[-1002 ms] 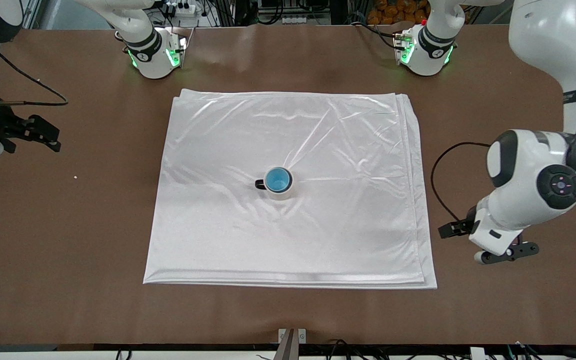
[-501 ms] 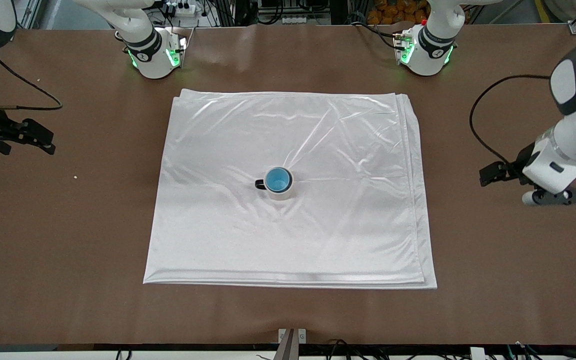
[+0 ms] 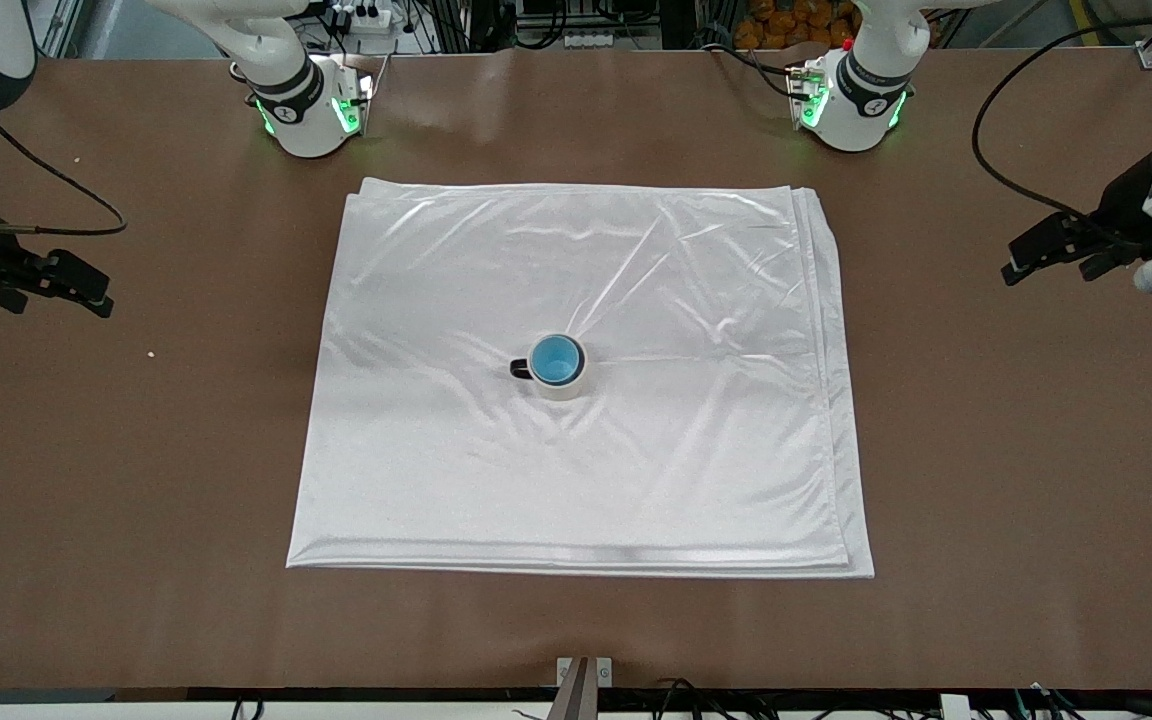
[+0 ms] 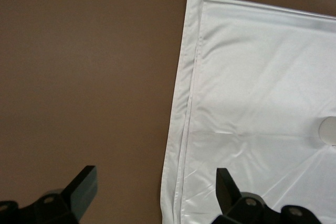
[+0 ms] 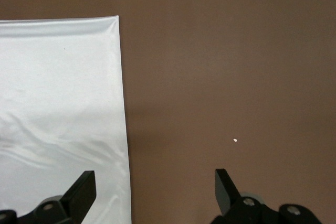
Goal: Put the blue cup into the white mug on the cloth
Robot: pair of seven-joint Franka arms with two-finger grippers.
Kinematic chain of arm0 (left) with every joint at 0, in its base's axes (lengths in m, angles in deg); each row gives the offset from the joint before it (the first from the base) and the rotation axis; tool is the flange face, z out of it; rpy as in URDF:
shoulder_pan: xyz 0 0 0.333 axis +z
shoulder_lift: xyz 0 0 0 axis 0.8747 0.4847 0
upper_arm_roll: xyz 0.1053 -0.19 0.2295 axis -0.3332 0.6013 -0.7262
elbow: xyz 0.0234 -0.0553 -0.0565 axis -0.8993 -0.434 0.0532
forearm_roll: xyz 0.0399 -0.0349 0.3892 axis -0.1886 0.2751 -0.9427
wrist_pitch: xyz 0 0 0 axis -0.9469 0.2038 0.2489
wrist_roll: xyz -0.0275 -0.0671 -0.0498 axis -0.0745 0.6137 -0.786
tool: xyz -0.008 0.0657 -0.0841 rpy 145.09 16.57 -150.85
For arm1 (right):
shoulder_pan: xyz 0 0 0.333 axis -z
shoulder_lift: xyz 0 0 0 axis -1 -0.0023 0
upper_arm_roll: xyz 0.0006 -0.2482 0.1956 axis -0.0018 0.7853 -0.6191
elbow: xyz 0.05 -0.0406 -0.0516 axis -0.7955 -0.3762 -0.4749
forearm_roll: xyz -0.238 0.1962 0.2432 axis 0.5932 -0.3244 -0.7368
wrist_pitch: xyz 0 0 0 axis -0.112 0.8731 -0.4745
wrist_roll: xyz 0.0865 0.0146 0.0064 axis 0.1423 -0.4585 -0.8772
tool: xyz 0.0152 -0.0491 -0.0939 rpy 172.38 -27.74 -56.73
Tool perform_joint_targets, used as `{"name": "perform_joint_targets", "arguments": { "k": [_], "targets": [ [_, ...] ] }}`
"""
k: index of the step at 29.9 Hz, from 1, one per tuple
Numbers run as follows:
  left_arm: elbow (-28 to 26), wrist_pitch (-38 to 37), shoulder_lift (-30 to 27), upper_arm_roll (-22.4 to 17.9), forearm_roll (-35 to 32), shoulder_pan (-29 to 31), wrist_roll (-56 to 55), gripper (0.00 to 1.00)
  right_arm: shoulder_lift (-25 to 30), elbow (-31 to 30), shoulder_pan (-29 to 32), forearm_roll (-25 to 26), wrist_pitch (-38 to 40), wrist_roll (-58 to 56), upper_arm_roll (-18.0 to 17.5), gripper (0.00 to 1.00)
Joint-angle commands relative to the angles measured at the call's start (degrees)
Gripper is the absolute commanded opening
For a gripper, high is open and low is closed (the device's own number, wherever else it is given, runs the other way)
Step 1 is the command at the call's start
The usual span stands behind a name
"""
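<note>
The blue cup (image 3: pixel 556 360) sits upright inside the white mug (image 3: pixel 566 391), whose black handle points toward the right arm's end. The mug stands near the middle of the cloth (image 3: pixel 636 270), and a bit of its pale side (image 4: pixel 329 130) shows in the left wrist view. My left gripper (image 3: pixel 1051 265) hangs open and empty above bare table off the cloth's edge at the left arm's end. In its wrist view it (image 4: pixel 155 182) looks down on the cloth's layered edge (image 4: pixel 184 129). My right gripper (image 3: pixel 86 290) hangs open and empty above bare table at the right arm's end, and the right wrist view (image 5: pixel 155 182) shows the cloth's corner (image 5: pixel 58 93).
The brown table (image 3: pixel 986 450) surrounds the cloth. A tiny white crumb (image 3: pixel 150 353) lies on it near the right gripper and also shows as a crumb (image 5: pixel 235 140) in the right wrist view. Both arm bases (image 3: pixel 311 110) (image 3: pixel 851 100) stand along the table edge farthest from the camera.
The left arm has swung up and away from the cloth's near corner toward the left arm's end of the table. The right gripper barely shifted. Cup and mug have not moved.
</note>
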Motion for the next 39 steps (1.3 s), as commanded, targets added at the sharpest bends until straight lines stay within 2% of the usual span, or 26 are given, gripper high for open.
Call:
{"name": "perform_joint_targets", "arguments": {
  "k": [1, 6, 11, 17, 30, 39],
  "targets": [
    [4.07, -2.99, 0.26, 0.66, 1.04, 0.49, 0.98, 1.00, 0.19, 0.29, -0.24, -1.01, 0.48, 1.88, 0.35, 1.00],
    [5.04, -3.69, 0.43, 0.92, 0.33, 0.84, 4.48, 1.00, 0.27, 0.29, -0.24, -1.01, 0.57, 1.88, 0.35, 1.00],
    [6.80, -3.87, 0.61, 1.53, -4.06, 0.84, 5.37, 1.00, 0.19, 0.20, -0.23, -1.01, 0.57, 1.88, 0.43, 1.00],
    [6.97, -6.41, 0.61, 2.58, -6.35, 0.76, 5.55, 1.00, 0.27, 0.20, -0.32, -1.01, 0.22, 1.88, 0.35, 1.00],
    [9.70, -11.16, 1.84, 3.38, -5.47, 0.23, 5.90, 1.00, 0.27, 0.12, -0.32, -1.10, 0.13, 1.80, 0.35, 1.00],
    [9.70, -11.34, 1.84, 3.29, -4.42, 0.23, 5.81, 1.00, 0.27, 0.12, -0.32, -1.02, 0.13, 1.80, 0.26, 1.00]
  ]
}}
